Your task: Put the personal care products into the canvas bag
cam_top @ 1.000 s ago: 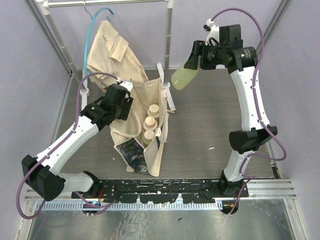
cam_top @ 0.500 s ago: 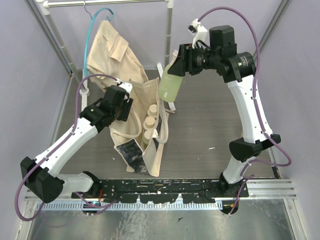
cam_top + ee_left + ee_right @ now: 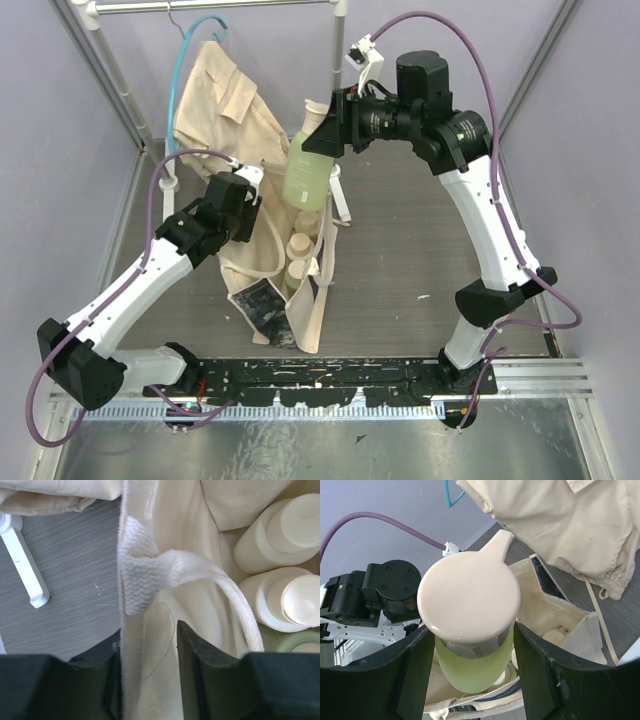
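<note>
- The canvas bag point(image 3: 318, 300) stands open on the desk point(image 3: 420, 250), with its dark printed panel point(image 3: 258, 305) at the end nearest the arm bases.
- From above, three cream-capped bottles point(image 3: 298, 245) stand upright in a row inside it.
- The left wrist view shows two of them close up, side by side and touching. A pale green rounded edge point(image 3: 297, 642) sits just beside them, but too little of it shows to name it.
- The left claw point(image 3: 149, 630) is pinched on the bag's left wall. One finger is outside and one inside, right under where the woven loop handle point(image 3: 200, 575) is stitched on.
- The right claw point(image 3: 472, 630) is clamped on the neck of a yellow-green bottle point(image 3: 308, 178), just below its cream pump top point(image 3: 467, 597).
- That bottle hangs bottom-down and slightly tilted over the far end of the bag's mouth. It is above the bottles already inside, though I cannot tell how high.
- Behind the bag, a tan shirt point(image 3: 225, 100) hangs on a teal hanger point(image 3: 190, 55).
</note>
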Controlling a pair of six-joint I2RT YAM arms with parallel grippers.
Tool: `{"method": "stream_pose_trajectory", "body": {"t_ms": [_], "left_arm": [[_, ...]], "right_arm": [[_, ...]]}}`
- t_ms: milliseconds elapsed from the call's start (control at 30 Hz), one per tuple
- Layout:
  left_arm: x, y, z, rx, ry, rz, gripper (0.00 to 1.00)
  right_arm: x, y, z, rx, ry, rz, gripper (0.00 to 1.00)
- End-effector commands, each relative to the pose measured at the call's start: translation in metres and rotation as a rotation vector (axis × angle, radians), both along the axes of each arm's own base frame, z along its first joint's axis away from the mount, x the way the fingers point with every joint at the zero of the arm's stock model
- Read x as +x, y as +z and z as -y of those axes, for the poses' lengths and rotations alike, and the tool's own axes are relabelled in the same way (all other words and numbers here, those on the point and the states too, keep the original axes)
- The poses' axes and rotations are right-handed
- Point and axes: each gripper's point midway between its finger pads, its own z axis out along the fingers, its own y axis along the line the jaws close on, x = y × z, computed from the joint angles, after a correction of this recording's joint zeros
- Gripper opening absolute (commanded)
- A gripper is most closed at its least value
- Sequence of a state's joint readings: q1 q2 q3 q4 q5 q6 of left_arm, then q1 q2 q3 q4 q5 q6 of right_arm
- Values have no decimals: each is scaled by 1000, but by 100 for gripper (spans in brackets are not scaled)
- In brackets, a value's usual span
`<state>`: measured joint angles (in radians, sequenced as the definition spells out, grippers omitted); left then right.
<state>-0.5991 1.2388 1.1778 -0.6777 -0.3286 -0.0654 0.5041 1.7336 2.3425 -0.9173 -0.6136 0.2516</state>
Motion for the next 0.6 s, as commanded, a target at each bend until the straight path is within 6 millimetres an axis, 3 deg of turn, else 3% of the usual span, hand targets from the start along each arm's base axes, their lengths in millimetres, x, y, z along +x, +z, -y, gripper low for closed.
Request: {"method": "stream_pose_trajectory", "body": {"t_ms": [0,200,333,567], "left_arm": [[-1,12,2,-40,-5,35,38],[-1,28,3,-51,-11,48,2],[-3,39,5,-77,-18,64,0],[-3,47,11,-116,-35,72,0]], "right_arm": [[-28,59,-7,150,78,166,1],[-29,11,-33,111,107,74,1],[-40,-5,-47,102,144,44,1],[-61,-15,-61,118,196,3,1]]}}
